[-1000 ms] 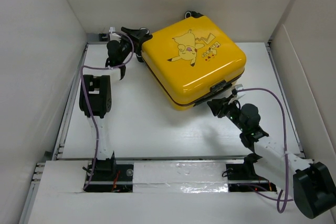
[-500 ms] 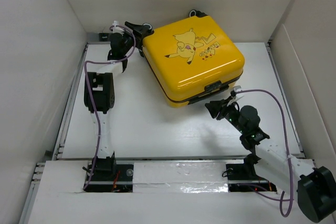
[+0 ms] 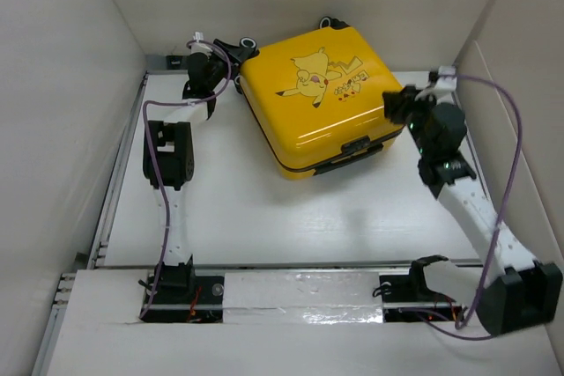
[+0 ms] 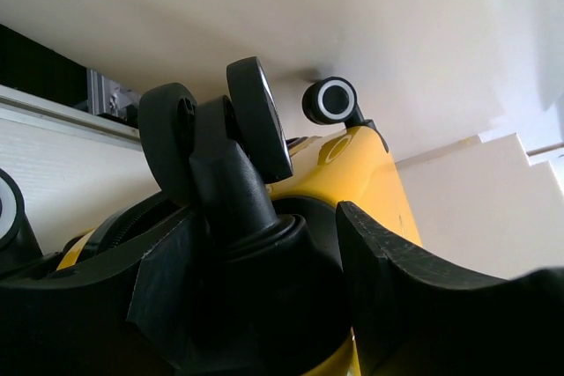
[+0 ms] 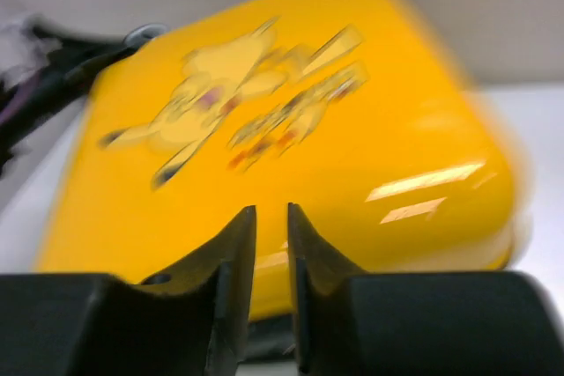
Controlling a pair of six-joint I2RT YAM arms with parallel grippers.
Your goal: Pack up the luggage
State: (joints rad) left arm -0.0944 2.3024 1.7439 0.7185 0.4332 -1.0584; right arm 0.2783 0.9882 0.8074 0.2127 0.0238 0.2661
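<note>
The luggage [image 3: 326,103] is a yellow hard-shell case with a cartoon print, lying flat and closed at the back of the table. My left gripper [image 3: 236,57] is at its back-left corner. In the left wrist view the left gripper [image 4: 264,244] has both fingers pressed against the black mount of a double wheel [image 4: 256,121], with the yellow shell [image 4: 370,182] behind. My right gripper [image 3: 394,105] hovers at the case's right edge. In the right wrist view the right gripper [image 5: 270,217] shows only a narrow slit with nothing in it, above the blurred lid [image 5: 308,129].
White walls close in the table [image 3: 264,209] on the left, back and right. A metal rail [image 3: 115,182] runs along the left side. A second wheel [image 4: 330,100] sticks out at the case's far corner. A black latch [image 3: 357,145] sits on its near edge.
My right arm swung from the case's front edge up to its right side, and its jaws narrowed. The left jaws closed onto the wheel mount. The case shifted slightly.
</note>
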